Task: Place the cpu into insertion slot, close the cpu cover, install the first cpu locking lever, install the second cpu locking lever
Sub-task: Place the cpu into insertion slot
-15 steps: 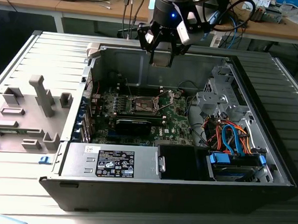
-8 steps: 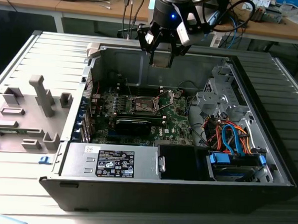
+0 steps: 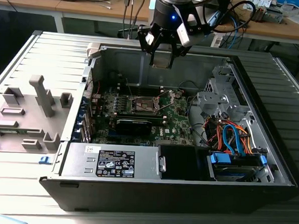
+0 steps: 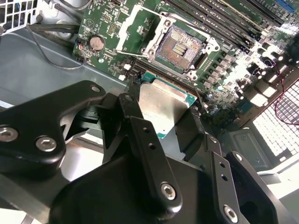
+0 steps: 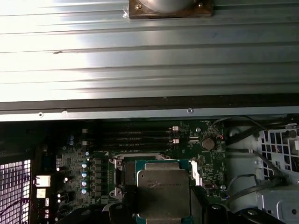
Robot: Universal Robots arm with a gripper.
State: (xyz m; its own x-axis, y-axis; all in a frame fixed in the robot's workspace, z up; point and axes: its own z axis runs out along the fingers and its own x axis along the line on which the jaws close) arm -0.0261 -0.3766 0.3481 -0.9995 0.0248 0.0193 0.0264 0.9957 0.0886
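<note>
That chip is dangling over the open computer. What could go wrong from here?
The fingers pinch the cpu only by its edges, above the board; a slip could drop it. The insertion slot lies open with bare contacts, so a tilted or off-centre landing might damage them.

This is a robotics or electronics lab. A black metal desktop computer case (image 3: pixel 175 193) lies open on its side on a ribbed grey metal table (image 3: pixel 286 94). Its green motherboard (image 3: pixel 176 118) is directly below the black robot gripper (image 3: pixel 161 61), which clamps a small pale silvery square cpu (image 4: pixel 163 105). Beyond the gripper run long wooden workbenches (image 3: pixel 94 9) strewn with cables (image 3: pixel 232 36) and small electronic parts (image 3: pixel 267 14). Toward the exterior view's left of the gripper, grey plastic fixture blocks (image 3: pixel 42 94) sit on the same table.
</note>
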